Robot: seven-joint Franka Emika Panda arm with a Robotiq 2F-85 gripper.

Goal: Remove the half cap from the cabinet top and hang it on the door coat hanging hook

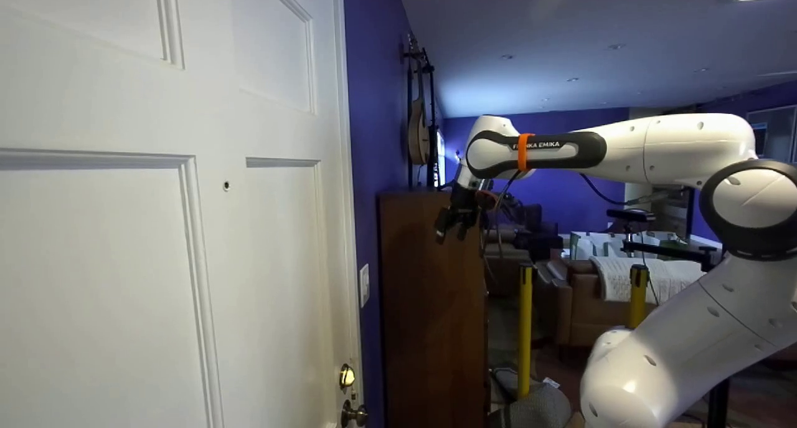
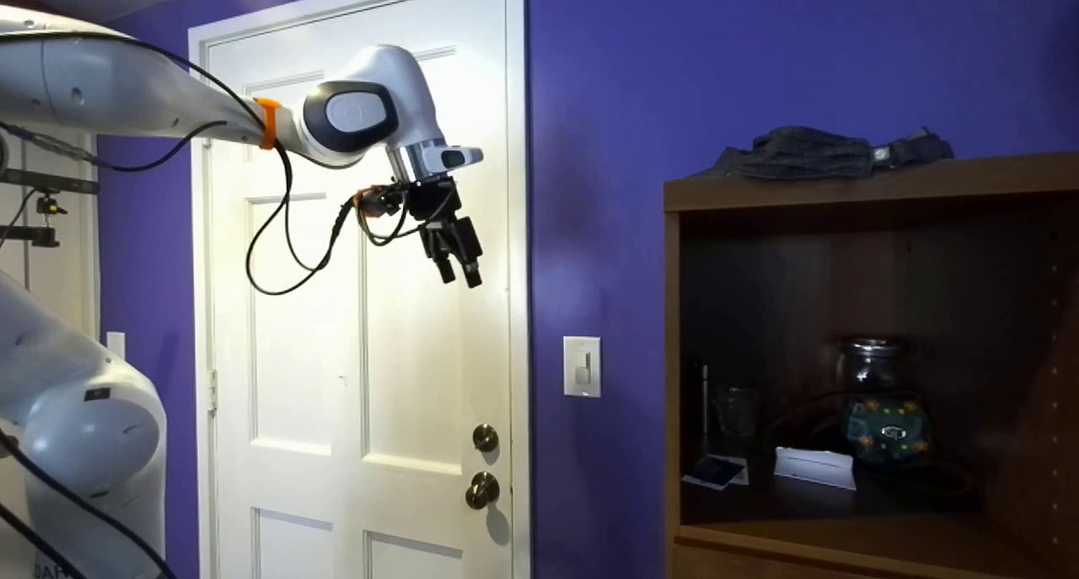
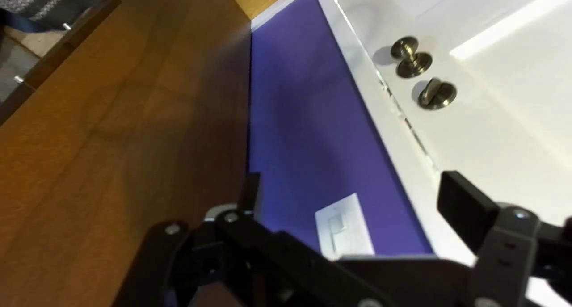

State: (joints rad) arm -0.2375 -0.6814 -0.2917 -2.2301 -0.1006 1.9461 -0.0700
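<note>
The half cap (image 2: 809,153), dark and limp, lies on the flat top of the brown cabinet (image 2: 843,193) in an exterior view. The cabinet's side panel (image 1: 429,316) also shows in an exterior view, where I cannot make out the cap. The white panelled door (image 1: 124,247) bears the hook (image 1: 226,185), a tiny dark stub. My gripper (image 2: 460,279) is open and empty, pointing down between door and cabinet, below cabinet-top level. In the wrist view its fingers (image 3: 355,197) are wide apart, with the cabinet side (image 3: 134,119) left and the door (image 3: 505,119) right.
Purple wall (image 2: 607,250) with a light switch (image 2: 582,367) lies between door and cabinet. Brass knobs (image 2: 483,490) stick out of the door. A guitar (image 1: 419,132) hangs on the wall. Cables (image 2: 287,288) loop below the arm. Yellow posts (image 1: 525,328) stand behind.
</note>
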